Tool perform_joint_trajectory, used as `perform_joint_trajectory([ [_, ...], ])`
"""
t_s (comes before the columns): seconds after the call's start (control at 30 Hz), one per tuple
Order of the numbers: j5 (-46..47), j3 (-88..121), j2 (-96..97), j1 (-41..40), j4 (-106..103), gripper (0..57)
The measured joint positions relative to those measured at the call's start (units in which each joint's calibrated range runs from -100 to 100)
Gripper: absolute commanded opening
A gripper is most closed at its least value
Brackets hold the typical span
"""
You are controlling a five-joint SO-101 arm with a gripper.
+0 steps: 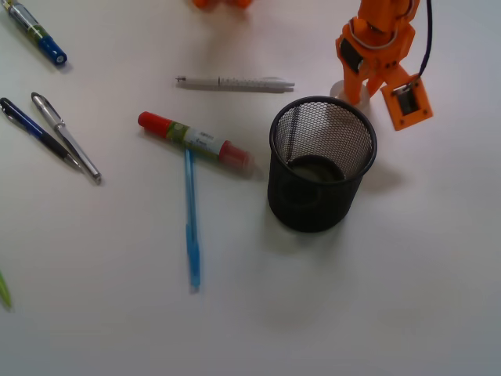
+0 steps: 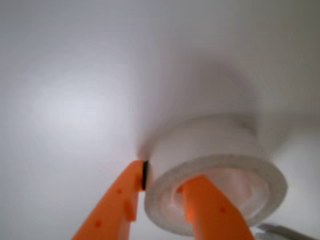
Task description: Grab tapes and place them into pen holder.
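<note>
The whitish tape roll (image 2: 225,145) lies flat on the white table, just behind the pen holder (image 1: 322,163), a black mesh cup. My orange gripper (image 2: 167,176) straddles the roll's wall. One finger (image 2: 120,200) presses its black pad on the outside and the other finger (image 2: 210,210) sits inside the core. In the front view the gripper (image 1: 362,92) reaches down at the top right, and only the roll's pale edge (image 1: 338,89) shows. A dark ring (image 1: 317,168) lies at the bottom of the pen holder.
A red-capped glue stick (image 1: 194,141) and a blue pen (image 1: 192,223) lie left of the holder, with a white pen (image 1: 235,82) behind them. More pens (image 1: 66,137) and a blue marker (image 1: 35,33) are at the far left.
</note>
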Motion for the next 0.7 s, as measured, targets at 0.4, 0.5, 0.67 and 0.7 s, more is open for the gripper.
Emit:
perform_joint_trajectory([
  [0.4, 11.4, -25.9, -6.7, 4.1, 27.4, 0.3],
  [0.5, 13.3, -29.6, -13.6, 3.7, 29.2, 0.3],
  [0.67, 20.1, -30.1, -19.7, 5.5, 21.1, 0.3],
  [0.7, 22.2, -30.1, -20.0, 6.6, 18.3, 0.3],
])
